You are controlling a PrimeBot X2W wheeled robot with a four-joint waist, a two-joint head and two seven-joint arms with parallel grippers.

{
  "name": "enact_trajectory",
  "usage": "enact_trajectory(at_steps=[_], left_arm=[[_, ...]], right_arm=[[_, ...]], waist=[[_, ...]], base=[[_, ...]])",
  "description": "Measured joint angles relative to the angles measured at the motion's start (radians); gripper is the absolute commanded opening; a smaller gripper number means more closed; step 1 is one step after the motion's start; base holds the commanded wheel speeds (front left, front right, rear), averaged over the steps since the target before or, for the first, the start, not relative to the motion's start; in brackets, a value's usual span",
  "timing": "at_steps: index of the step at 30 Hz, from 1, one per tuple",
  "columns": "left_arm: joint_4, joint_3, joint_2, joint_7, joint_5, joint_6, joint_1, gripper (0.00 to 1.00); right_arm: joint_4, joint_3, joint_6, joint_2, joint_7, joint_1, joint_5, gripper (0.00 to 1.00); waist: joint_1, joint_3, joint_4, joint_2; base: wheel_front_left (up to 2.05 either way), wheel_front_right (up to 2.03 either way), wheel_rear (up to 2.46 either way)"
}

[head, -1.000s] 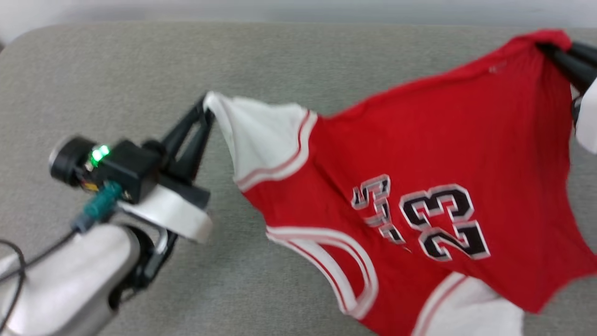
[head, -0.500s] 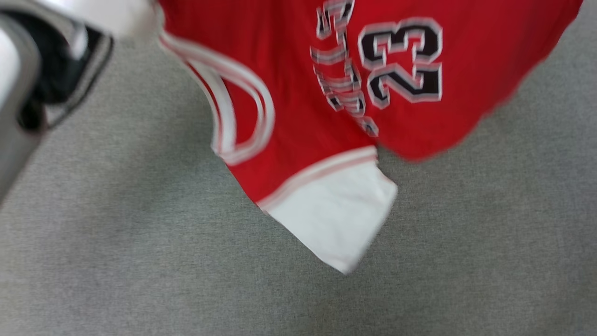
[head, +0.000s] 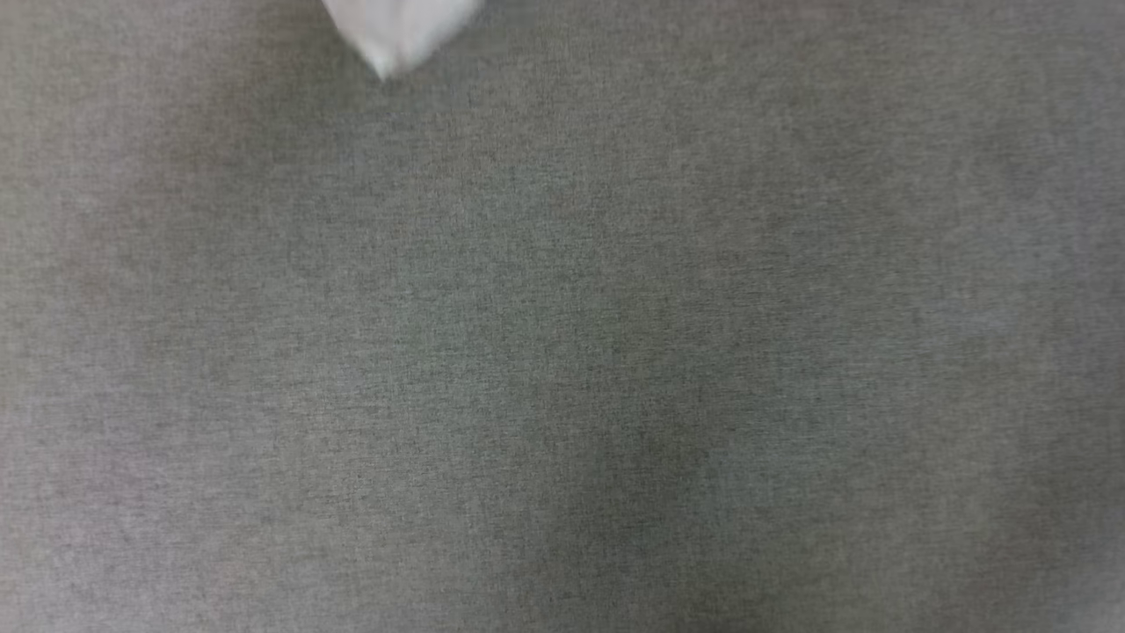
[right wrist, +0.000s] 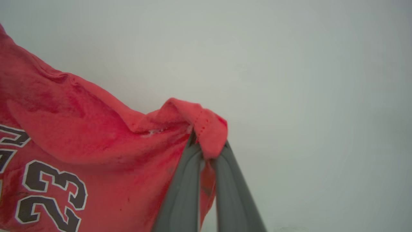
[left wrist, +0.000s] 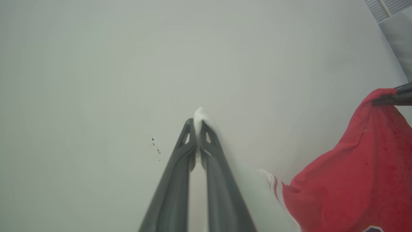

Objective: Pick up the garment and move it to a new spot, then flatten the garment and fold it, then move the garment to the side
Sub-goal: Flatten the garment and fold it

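Left end effector (left wrist: 197,129) clamped on white sleeve (left wrist: 200,114) tip; right end effector (right wrist: 206,151) clamped on red corner. Garment (right wrist: 80,135) hangs stretched between them above grey table (head: 562,352), likely spread for laying flat.

The robot's head tips further down, so the garment (head: 397,26), spread wide across the head view a second ago, now sits almost off its far edge: a white sleeve tip left of centre over the grey cloth surface (head: 562,352).
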Motion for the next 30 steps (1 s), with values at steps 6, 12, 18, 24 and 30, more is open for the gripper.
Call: enact_trajectory(at_steps=[6,12,18,24,30], left_arm=[[0.167,0.002,-0.067,-0.066,-0.002,-0.041,-0.13,0.0],[0.304,-0.022,-0.088,-0.121,-0.014,-0.072,-0.136,0.0],[0.392,-0.063,-0.091,-0.166,-0.041,-0.087,-0.02,0.0],[0.413,-0.091,-0.075,-0.197,-0.083,-0.093,0.162,0.0],[0.347,-0.088,-0.02,-0.206,-0.122,-0.094,0.423,0.0]], right_arm=[[0.098,0.018,0.0,0.034,-0.06,-0.11,-0.024,0.0],[0.176,0.082,0.0,0.056,-0.098,-0.11,-0.014,0.0],[0.234,0.17,0.0,0.078,-0.143,-0.031,0.021,0.0],[0.267,0.284,0.0,0.097,-0.186,0.1,0.086,0.0],[0.251,0.391,0.0,0.076,-0.233,0.267,0.159,0.0]], waist=[[0.0,0.043,0.015,0.0],[0.0,0.062,0.026,0.0],[0.0,0.057,0.028,0.0],[0.0,0.02,0.03,0.0],[-0.0001,-0.044,0.032,0.0]], base=[[0.0,0.0,0.0],[0.0,0.0,0.0],[0.0,0.0,0.0],[0.0,0.0,0.0],[0.0,0.0,0.0]])
